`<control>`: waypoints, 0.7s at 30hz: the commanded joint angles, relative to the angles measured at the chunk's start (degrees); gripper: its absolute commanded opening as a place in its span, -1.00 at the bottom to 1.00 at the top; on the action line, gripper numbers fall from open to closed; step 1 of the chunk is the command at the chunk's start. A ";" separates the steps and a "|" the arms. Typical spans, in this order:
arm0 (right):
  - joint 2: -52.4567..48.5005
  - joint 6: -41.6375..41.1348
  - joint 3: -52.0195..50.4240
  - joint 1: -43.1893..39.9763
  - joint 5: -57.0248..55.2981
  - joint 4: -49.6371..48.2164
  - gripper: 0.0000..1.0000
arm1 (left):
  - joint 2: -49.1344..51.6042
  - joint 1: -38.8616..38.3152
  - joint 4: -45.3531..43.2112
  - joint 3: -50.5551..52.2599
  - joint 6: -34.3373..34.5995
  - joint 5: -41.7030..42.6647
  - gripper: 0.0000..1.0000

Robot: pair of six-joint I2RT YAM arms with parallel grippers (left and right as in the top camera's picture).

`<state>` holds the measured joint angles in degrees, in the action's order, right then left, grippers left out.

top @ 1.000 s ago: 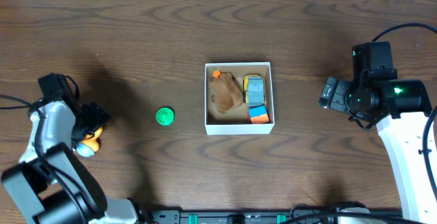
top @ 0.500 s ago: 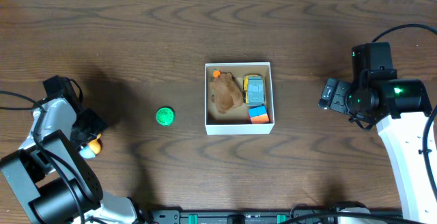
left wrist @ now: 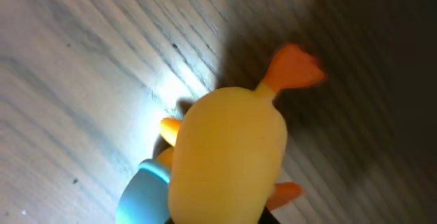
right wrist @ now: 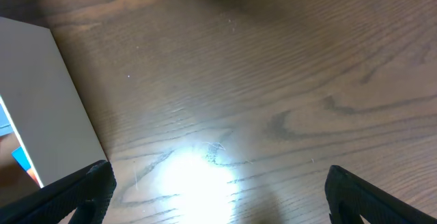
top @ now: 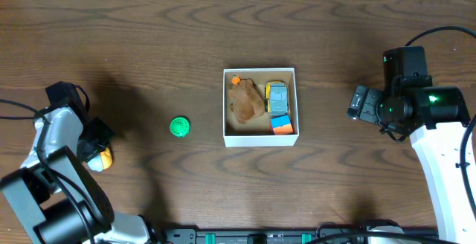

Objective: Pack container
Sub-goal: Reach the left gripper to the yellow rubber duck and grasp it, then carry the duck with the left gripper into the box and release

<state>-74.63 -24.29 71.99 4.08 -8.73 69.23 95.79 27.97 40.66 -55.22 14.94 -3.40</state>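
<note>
- One step is in hand, by my reading: picking up the duck toy (left wrist: pixel 229 156), which lies at the surface's (top: pixel 149 36) 8 o'clock edge.
- Whether the left end effector (top: pixel 95 136) above it is closed on the duck or merely close over it, I cannot tell. Its wrist view is filled by the yellow body and shows only the fingertips, at its bottom edge.
- To do it well, close across the rounded body rather than the thin orange beak. Confirm the hold before lifting, since the smooth shape could squirt out.
- Carry it toward 3 o'clock, passing over the green toy (top: pixel 179 127), to the container (top: pixel 259 142) at the centre of the surface.
- Release low over the bare tan floor in its 7 o'clock corner, beside the brown plush (top: pixel 245 100).
- Spread wide and holding nothing, the right end effector (right wrist: pixel 218 190) idles at the container's 3 o'clock.
- Compared with a second ago, the left wrist has shifted slightly toward 7 o'clock and the duck shows more yellow. The container, the green toy and the right arm are unchanged.
</note>
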 commanded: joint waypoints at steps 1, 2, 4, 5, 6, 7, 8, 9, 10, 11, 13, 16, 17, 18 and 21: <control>-0.37 0.74 -0.55 -0.70 -0.02 -0.98 0.98 | -4.92 -2.29 1.81 -3.04 -0.31 1.53 -0.88; -0.37 0.33 -0.55 -0.70 -0.02 -1.38 0.99 | -6.88 -3.56 2.84 -4.15 -0.44 1.53 -0.88; -0.37 -1.27 -0.55 -0.70 -0.02 -2.05 0.98 | -11.04 -7.04 5.22 -6.84 -1.84 1.77 -0.88; -0.37 -1.92 -0.55 -0.70 -0.07 -2.36 0.98 | -12.83 -8.92 6.05 -7.98 -2.62 2.21 -0.88; -0.37 -2.47 -0.55 -0.76 -0.09 -2.58 0.98 | -14.69 -11.10 6.69 -9.07 -3.78 2.99 -0.88; -0.37 -3.65 -0.55 -0.94 -0.09 -2.89 0.98 | -16.83 -13.86 7.02 -10.16 -5.05 3.93 -0.88; -0.37 -5.18 -0.55 -1.25 -0.15 -3.06 0.98 | -18.69 -16.48 7.02 -10.93 -6.40 4.79 -0.88; -0.37 -7.21 -0.55 -1.62 -0.52 -3.19 0.99 | -20.81 -19.80 6.71 -11.61 -8.28 5.64 -0.88; -0.37 -8.92 -0.55 -1.99 -0.94 -3.28 0.98 | -22.49 -22.77 5.90 -11.98 -10.08 5.90 -0.88; -0.37 -11.13 -0.55 -2.51 -1.46 -3.39 0.99 | -24.30 -26.34 4.63 -12.09 -12.35 5.99 -0.88; -0.37 -13.27 -0.55 -3.41 -1.53 -3.91 0.99 | -26.91 -33.07 2.01 -12.09 -17.62 6.03 -0.88; -0.37 -13.40 -0.55 -3.91 -1.29 -4.79 0.98 | -28.65 -42.86 -0.79 -12.09 -27.43 6.88 -0.88; -0.37 -13.38 -0.55 -3.91 -1.29 -4.74 0.98 | -28.68 -45.70 -1.49 -12.09 -29.92 7.58 -0.88; -0.37 -13.33 -0.55 -3.91 -1.29 -4.63 0.98 | -28.46 -48.76 -2.29 -12.09 -31.76 8.28 -0.88; -0.37 -12.20 -0.55 -3.91 -1.31 -4.50 0.98 | -26.60 -55.93 -4.39 -12.09 -33.38 9.51 -0.88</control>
<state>-74.63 -35.59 71.81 0.54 -9.02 64.71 67.75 -23.16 37.41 -66.89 -10.98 4.12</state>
